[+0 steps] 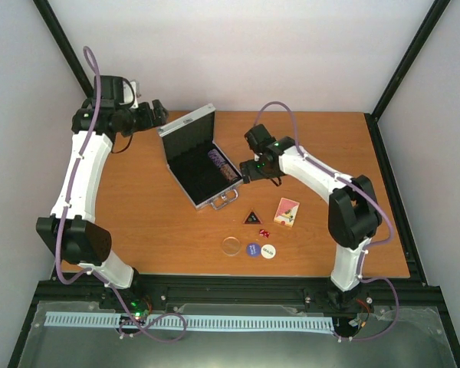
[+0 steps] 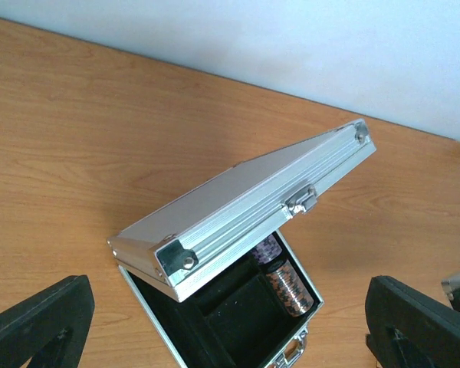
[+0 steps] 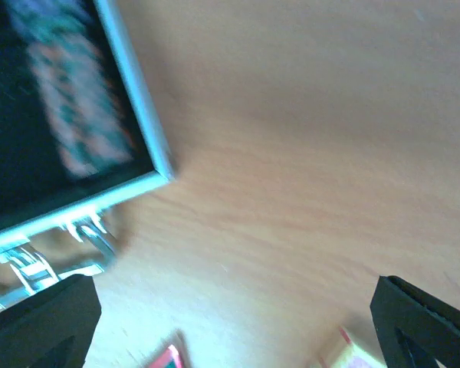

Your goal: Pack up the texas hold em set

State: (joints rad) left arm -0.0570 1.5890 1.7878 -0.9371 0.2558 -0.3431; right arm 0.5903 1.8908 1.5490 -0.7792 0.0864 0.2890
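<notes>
1. Case [image 1: 190,165]: left of centre in the top view, lid raised. It is rigid ribbed aluminium with a black foam lining, and the chip stacks [image 1: 224,165] are seated along its right side.
2. Loose items lie lower right of the case: black triangle [image 1: 251,218], card box [image 1: 286,211], red dice [image 1: 264,232] and three discs [image 1: 252,248] (clear, blue, white).
3. Handling, as judged: the card box is light and crushable, so grip its long edges. The discs are thin, slick and lie flat, so pinch them at the rim. The dice are small and liable to roll.
4. Left gripper [image 1: 155,113]: upper left, jaws spread wide, holding nothing.
5. Right gripper [image 1: 247,173]: beside the case's right edge, jaws spread wide, holding nothing.
</notes>
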